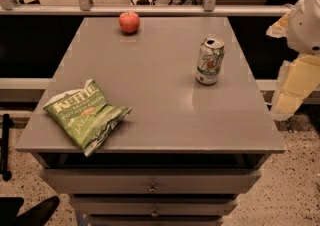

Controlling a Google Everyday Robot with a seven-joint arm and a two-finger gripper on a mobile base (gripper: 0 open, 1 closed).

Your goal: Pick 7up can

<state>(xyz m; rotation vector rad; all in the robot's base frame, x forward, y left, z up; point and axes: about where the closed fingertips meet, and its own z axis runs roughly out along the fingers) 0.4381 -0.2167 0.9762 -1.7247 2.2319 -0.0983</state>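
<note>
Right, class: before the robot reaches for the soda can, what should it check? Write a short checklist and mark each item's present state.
1. Can stands upright on the table: ok.
2. Space around the can is free; the apple and the chip bag lie well apart from it: ok.
3. Can rests fully on the tabletop, inside the right edge: ok.
4. Gripper is lined up with the can: not ok; it hangs beyond the table's right side.
5. Whether the can is full or empty: cannot tell.
</note>
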